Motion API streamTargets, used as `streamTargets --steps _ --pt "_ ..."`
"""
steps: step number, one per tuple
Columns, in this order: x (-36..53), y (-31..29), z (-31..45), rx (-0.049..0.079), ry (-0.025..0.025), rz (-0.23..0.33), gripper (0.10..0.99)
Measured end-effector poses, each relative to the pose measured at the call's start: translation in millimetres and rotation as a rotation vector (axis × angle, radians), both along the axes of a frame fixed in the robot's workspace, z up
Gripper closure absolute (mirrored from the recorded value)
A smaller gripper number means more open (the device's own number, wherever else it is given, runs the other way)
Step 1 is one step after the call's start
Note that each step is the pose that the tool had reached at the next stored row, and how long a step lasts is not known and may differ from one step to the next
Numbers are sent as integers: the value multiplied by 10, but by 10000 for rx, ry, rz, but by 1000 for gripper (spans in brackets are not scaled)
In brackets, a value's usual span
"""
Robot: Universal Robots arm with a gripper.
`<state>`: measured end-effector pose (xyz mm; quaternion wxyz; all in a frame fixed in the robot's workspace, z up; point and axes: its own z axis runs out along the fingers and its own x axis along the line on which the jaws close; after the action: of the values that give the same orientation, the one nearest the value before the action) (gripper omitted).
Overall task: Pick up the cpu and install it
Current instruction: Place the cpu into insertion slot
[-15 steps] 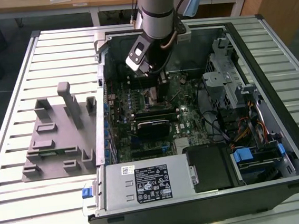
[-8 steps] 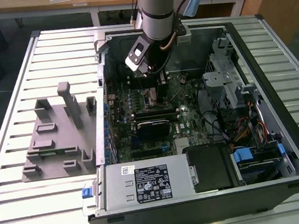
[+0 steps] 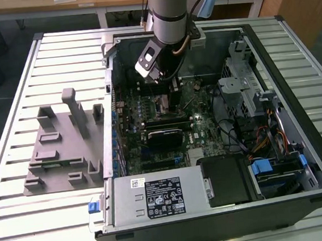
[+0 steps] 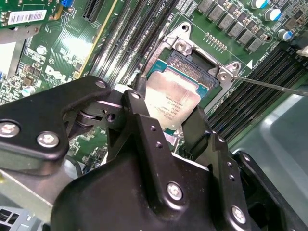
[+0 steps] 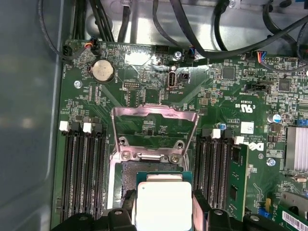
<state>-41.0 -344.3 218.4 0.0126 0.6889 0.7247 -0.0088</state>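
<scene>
The cpu (image 4: pixel 172 102), a flat square chip with a silvery top and pale rim, sits between my gripper's (image 4: pixel 168 118) two black fingers (image 4: pixel 137 108), which are shut on its opposite edges. In the first wrist view the cpu (image 5: pixel 163 204) hangs over part of the open socket (image 5: pixel 126 175); dark socket contacts still show beside it. I cannot tell whether the chip touches the socket. The metal load plate (image 5: pixel 154 113) stands hinged up beyond it. In the exterior view my gripper (image 3: pixel 166 88) reaches down into the open computer case (image 3: pixel 269 59) over the motherboard.
Memory slots (image 5: pixel 84 168) flank the socket, with a green memory stick (image 5: pixel 238 178) on one side. A thin metal lever (image 4: pixel 269 84) juts beside the socket. Cables (image 5: pixel 231 48) cross the board's far edge. A black card (image 3: pixel 165 134), power supply (image 3: pixel 157 198) and grey fixture (image 3: pixel 61 147) are nearby.
</scene>
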Motion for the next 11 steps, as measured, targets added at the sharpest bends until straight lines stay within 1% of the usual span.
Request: streamTargets --steps 5,11 --pt "0 0 -9 0 -6 -1 545" --pt "0 0 -37 0 -37 -1 545"
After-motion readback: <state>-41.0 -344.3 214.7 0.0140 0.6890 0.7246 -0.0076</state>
